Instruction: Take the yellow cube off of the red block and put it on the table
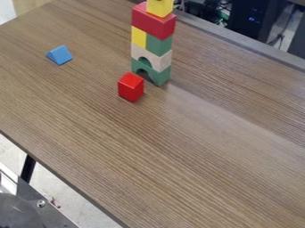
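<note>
At the top edge of the camera view, a yellow cube (159, 7) sits on a long red block (153, 21), its upper part cut off by the edge. Under the red block, a small yellow block (138, 37) and a green block (159, 45) stand side by side. Below these come a pale arch block (157, 60) and a green arch block (160, 75), which rests on the wooden table (196, 147).
A separate red block (130, 87) stands just in front of the tower's base. A blue triangular block (59, 55) lies to the left. The table's far edge runs behind the tower, with cables and dark equipment beyond it.
</note>
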